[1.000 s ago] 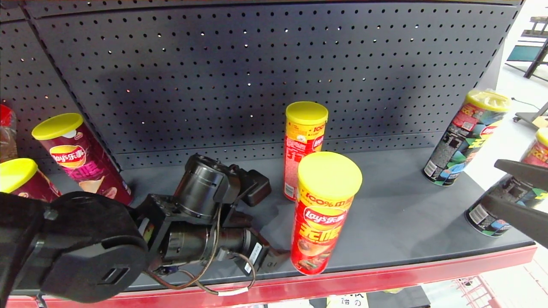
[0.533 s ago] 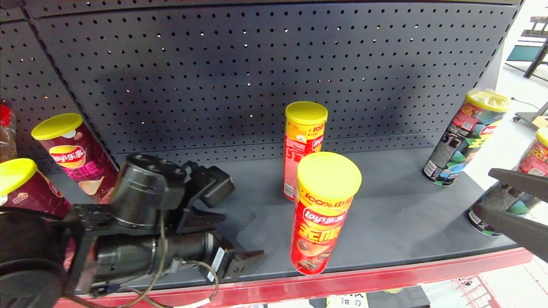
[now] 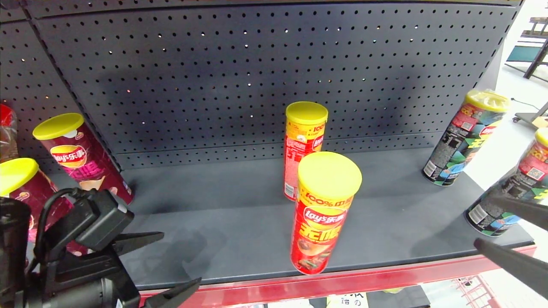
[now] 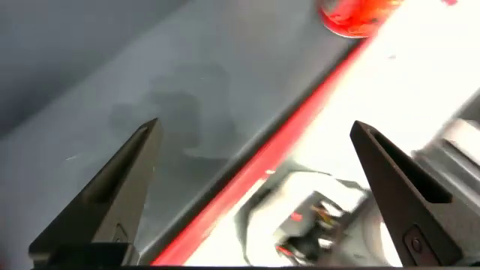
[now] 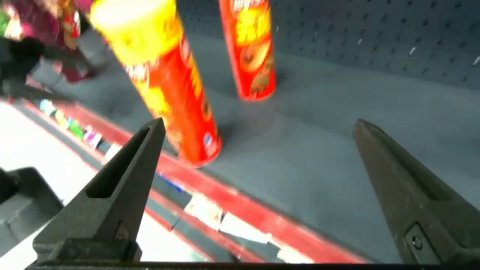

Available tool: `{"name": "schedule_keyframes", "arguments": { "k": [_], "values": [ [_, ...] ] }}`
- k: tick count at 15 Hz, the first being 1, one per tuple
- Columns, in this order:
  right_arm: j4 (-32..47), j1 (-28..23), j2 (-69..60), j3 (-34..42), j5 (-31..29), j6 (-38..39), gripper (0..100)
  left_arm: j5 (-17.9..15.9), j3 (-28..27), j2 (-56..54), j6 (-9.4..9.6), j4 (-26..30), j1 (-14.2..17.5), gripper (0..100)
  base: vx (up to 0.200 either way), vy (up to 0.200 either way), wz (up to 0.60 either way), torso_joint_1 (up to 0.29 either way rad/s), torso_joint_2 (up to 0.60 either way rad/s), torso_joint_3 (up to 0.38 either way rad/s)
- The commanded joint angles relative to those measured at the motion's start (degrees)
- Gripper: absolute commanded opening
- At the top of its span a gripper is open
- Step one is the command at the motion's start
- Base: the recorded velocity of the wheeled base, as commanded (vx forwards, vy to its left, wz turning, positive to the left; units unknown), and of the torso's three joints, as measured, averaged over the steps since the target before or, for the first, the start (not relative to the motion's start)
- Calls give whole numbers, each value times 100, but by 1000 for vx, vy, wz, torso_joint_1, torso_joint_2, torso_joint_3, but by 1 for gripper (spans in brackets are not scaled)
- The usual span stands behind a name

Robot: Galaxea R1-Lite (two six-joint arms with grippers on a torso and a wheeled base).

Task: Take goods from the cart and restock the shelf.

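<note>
Backing away from the front red can (image 3: 323, 214), the left end effector (image 3: 180, 259) now hangs wide open and empty at the shelf's (image 3: 239, 231) front left corner; the can stands upright near the front edge, apparently placed; the right end effector (image 3: 483, 221), likewise spread and empty, waits at the front right corner; next likely calls for fetching another from the cart; dark grey shelf, red lip (image 3: 364, 280), pegboard (image 3: 257, 77) behind.

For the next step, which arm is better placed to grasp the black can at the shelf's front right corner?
Probably the right: the right claw is open beside the black can; the left claw, also open, is at the shelf's left end, with the front red can between.
</note>
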Motion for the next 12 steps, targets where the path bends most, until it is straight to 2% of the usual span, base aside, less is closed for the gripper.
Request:
{"name": "schedule_keyframes", "arguments": {
  "k": [1,3,5,7,8,9,10,11,12],
  "values": [
    [-1,15,-323,341,84,-6,100,58,-21,-212,26,-6,6,100,0,0,0,0,0,0],
    [-1,15,-604,692,216,-6,100,76,-259,-229,52,-14,-38,100,0,0,0,0,0,0],
    [-1,6,-604,886,269,-6,100,313,-443,-537,158,-14,-214,100,0,0,0,0,0,0],
    [8,6,-639,974,269,-6,100,928,-426,-1363,158,126,-275,100,0,0,0,0,0,0],
    [-1,6,-683,1000,251,-32,100,1095,-434,-1627,158,293,-275,100,0,0,0,0,0,0],
    [8,-20,-885,991,225,-58,100,1561,-443,-2488,158,988,-266,100,0,0,0,0,0,0],
    [8,-38,-991,974,199,-58,100,1860,-443,-3112,167,1612,-249,100,0,0,0,0,0,0],
    [8,-152,-1070,912,172,-58,100,2115,-434,-4052,158,2675,-91,100,0,0,0,0,0,0],
    [8,-223,-1070,886,172,-58,100,2132,-426,-4395,158,3062,6,100,0,0,0,0,0,0]
  ]
}}
